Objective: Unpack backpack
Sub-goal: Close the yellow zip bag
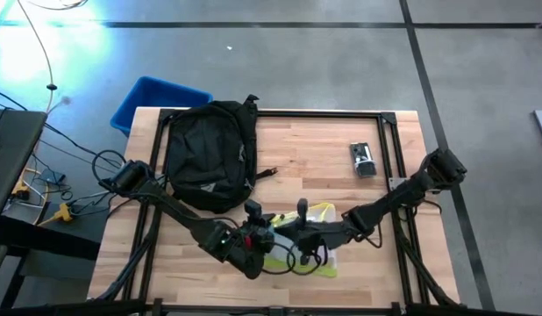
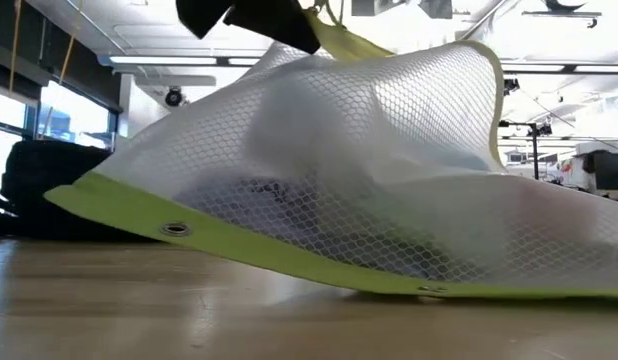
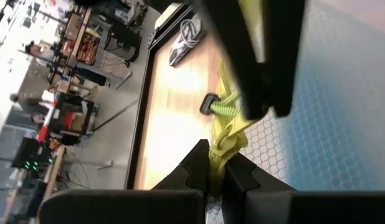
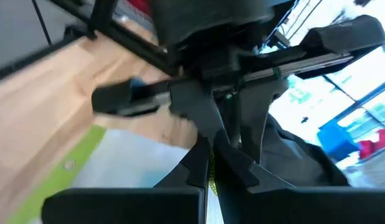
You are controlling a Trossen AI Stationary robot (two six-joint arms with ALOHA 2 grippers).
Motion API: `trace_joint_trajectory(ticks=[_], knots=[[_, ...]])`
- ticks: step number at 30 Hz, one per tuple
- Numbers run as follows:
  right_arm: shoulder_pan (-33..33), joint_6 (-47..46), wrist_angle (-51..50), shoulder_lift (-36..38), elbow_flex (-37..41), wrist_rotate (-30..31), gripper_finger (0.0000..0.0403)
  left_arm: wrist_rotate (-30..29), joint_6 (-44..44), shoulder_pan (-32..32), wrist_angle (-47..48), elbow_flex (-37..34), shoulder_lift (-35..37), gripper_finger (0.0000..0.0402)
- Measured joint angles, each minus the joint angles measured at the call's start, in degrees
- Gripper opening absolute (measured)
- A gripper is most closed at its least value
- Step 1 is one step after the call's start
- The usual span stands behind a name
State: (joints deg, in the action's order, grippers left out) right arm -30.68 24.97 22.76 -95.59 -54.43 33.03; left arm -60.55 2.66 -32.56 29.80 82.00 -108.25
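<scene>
Mesh pouch (image 2: 389, 200), clear w/ yellow-green edge, fills the low view, lifted at one corner. Left gripper (image 3: 216, 165) is clamped shut on the yellow zipper tape (image 3: 228, 134); right gripper (image 4: 210, 163) is pinched closed on the same yellow strip, meeting the left one centre-bottom of the high view. Both hold the pouch (image 1: 310, 237) over the table (image 1: 324, 149). Backpack (image 1: 210, 154) sits upper left of the high view, beside a blue bin (image 1: 157, 98); a small device (image 1: 363, 160) lies upper right. Judgement: step looks like opening the pouch zip. To do it well: left anchors the tape, right pulls straight along the zip line, slow, keeping fabric taut w/o twisting.
</scene>
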Motion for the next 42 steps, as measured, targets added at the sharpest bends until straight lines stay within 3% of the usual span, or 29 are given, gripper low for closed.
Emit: trace_joint_trajectory(ticks=[6, 19, 24, 28, 31, 42], knots=[[-2.54, 0.53, -5.16, -0.04, 0.02, 6.11, 0.0000, 6.86, -2.06, -0.58, -0.34, 0.00, 0.20, 0.0003], [-2.80, -0.44, -5.81, -0.04, 0.02, 6.56, 0.0000, 11.28, -4.49, -0.89, -1.46, 0.02, 0.63, 0.0059], [-2.80, -0.01, -5.81, -0.04, 0.02, 6.56, 0.0000, 13.18, -6.01, -0.25, -0.39, 0.02, 0.62, 0.0054], [-2.80, 0.18, -5.76, -0.04, 0.02, 6.88, 0.0000, 15.77, -8.28, 1.09, 3.23, 0.02, 0.61, 0.0028], [-2.92, 0.54, -5.79, -0.04, 0.02, 7.57, 0.0000, 14.30, -9.43, 1.55, 5.19, 0.02, 0.61, 0.0007], [-5.20, -1.93, -10.28, -0.04, 0.04, 8.76, 0.0000, 4.61, -6.31, -1.68, 5.87, 0.84, 0.52, 0.0002]])
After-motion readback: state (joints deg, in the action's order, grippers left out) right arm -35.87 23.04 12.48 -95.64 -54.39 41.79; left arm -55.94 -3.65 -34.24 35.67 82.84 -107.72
